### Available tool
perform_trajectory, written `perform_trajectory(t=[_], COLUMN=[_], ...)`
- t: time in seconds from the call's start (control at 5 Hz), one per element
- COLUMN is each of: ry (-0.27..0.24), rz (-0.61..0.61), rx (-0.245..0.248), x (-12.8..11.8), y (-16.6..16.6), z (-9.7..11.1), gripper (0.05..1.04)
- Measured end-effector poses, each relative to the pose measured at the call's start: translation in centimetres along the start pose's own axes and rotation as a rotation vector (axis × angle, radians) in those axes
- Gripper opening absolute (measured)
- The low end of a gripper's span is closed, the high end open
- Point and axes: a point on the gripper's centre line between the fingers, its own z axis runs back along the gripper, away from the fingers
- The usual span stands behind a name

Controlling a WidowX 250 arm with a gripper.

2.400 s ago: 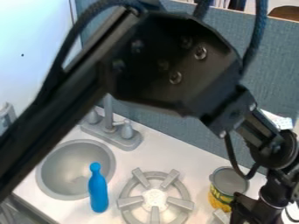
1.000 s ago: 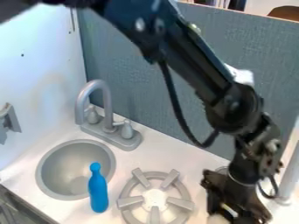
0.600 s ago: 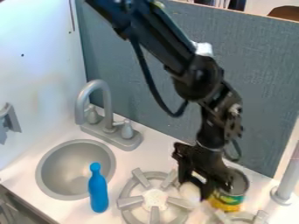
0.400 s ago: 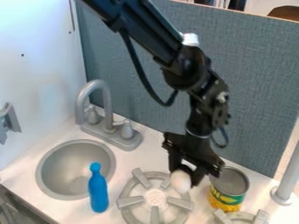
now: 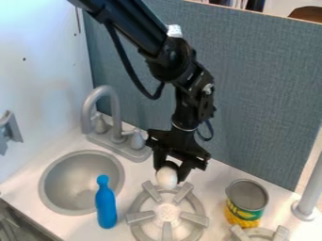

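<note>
A: Where is the black two-finger gripper (image 5: 170,172) hanging?
B: Between the middle of the counter (image 5: 217,177) and its back edge, with the blue-grey fabric panel (image 5: 264,94) standing behind.
A: And its pincer?
B: It's clamping on a smooth white egg-shaped thing (image 5: 166,179), one finger pressing on either side. That piece is showing at the back prongs of the round grey stove burner (image 5: 146,215); I can't tell if it's touching them.
A: What's sitting to the right?
B: A yellow-and-green can with a grey top (image 5: 245,202) is standing near the back edge, and a second grey burner (image 5: 282,232) is lying nearer the front.
A: And toward the left corner?
B: A grey curved faucet (image 5: 115,115) is rising behind the round grey sink (image 5: 55,172). A blue plastic bottle (image 5: 106,207) is standing upright by the sink's right rim.
</note>
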Motion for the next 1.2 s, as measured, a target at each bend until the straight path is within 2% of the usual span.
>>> perform_trajectory(t=[0.2,0.4,0.6,0.8,1.0,1.2], ry=[0.067,0.093,0.111,0.133,0.155,0.199], rz=[0.010,0.076,0.153,0.170,0.196,0.204], rx=[0.040,0.050,0.040,0.048,0.056,0.077], x=[-0.4,0.1,0.5,0.3,0.0,-0.7], y=[0.5,2.6,5.8,7.0,8.1,8.9], z=[-1.1,-1.3,-1.7,-1.9,-2.6,-4.4], gripper=[0.643,0.643,0.643,0.643,0.643,0.643])
